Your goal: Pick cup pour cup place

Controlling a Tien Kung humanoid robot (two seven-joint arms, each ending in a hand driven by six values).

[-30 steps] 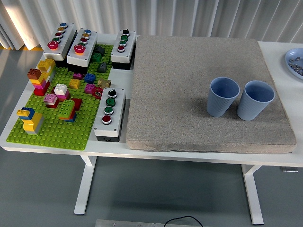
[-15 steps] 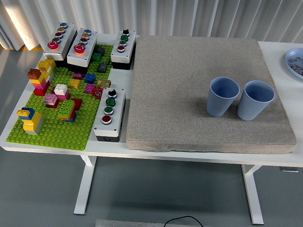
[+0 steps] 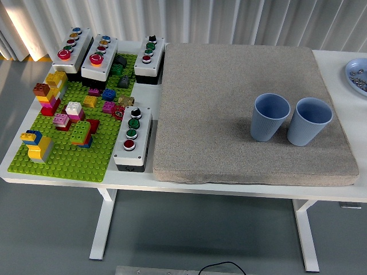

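Two blue-grey cups stand upright side by side on the grey mat (image 3: 229, 103), toward its right front part. The left cup (image 3: 269, 117) and the right cup (image 3: 309, 121) nearly touch at their rims. From this height I cannot tell what either cup holds. Neither of my arms nor hands appears in the head view.
A green baseplate (image 3: 69, 154) with several coloured bricks fills the table's left side. Several white button boxes stand around it, one at its right front (image 3: 132, 139). A blue plate (image 3: 358, 75) with small items sits at the far right edge.
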